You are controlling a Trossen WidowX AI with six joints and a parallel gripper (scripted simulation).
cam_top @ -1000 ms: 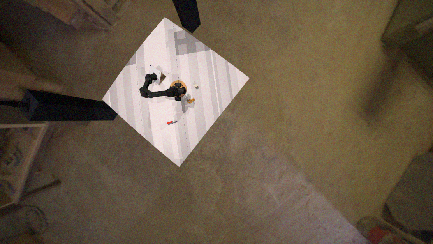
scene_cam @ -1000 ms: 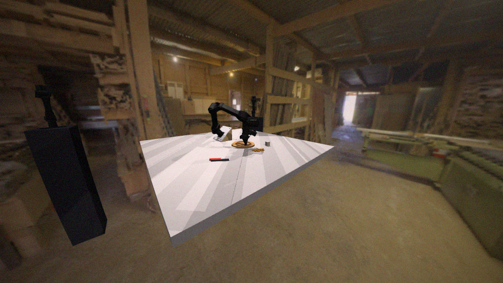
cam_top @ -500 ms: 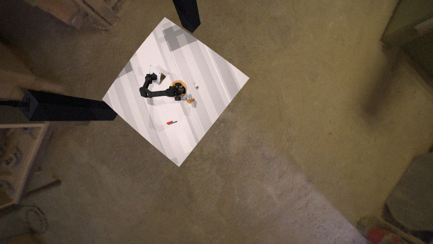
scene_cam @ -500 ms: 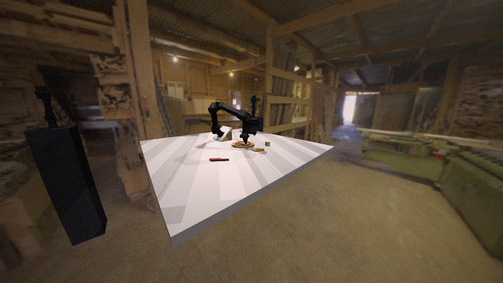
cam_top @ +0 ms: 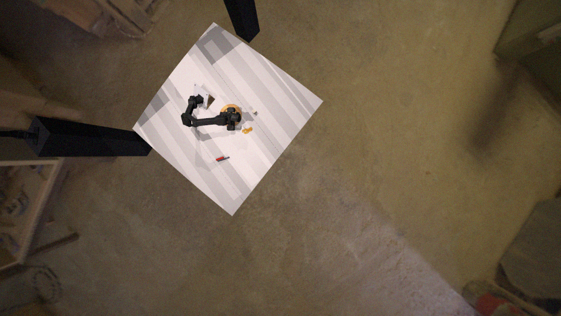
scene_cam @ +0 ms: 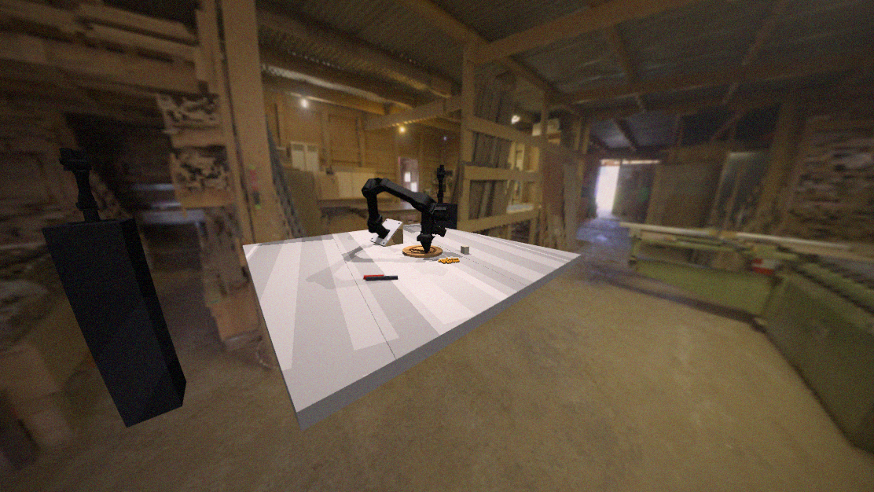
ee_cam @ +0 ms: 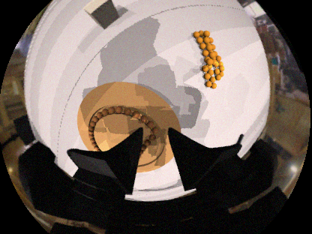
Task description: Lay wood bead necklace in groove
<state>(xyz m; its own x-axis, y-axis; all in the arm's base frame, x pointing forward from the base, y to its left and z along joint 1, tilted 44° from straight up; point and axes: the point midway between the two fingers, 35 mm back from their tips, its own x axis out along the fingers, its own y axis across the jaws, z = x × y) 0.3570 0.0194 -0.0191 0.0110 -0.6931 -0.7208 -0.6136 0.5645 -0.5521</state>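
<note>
The round bead board [cam_top: 224, 109] [scene_cam: 413, 251] [ee_cam: 112, 91] lies flat on the table. The brown wood bead necklace [ee_cam: 118, 109] lies on it in a loop. In the wrist view its upper and left beads follow the ring groove. On the right its beads run inside the curve, and a stretch of bare groove shows at lower right. The near part of the loop is hidden behind the left finger. My gripper [scene_cam: 426, 250] [ee_cam: 155, 130] is partly open with nothing between the fingers. It points down, low over the right part of the board, with its tips close to the right-hand beads.
A bunched strand of orange beads [cam_top: 247, 130] [scene_cam: 449, 261] [ee_cam: 212, 55] lies beside the board. A small block [cam_top: 255, 112] [scene_cam: 464, 250] [ee_cam: 106, 16] stands beyond it. A red and dark pen-like thing [cam_top: 222, 158] [scene_cam: 380, 277] lies farther off. A tilted white plate stands near the arm's base.
</note>
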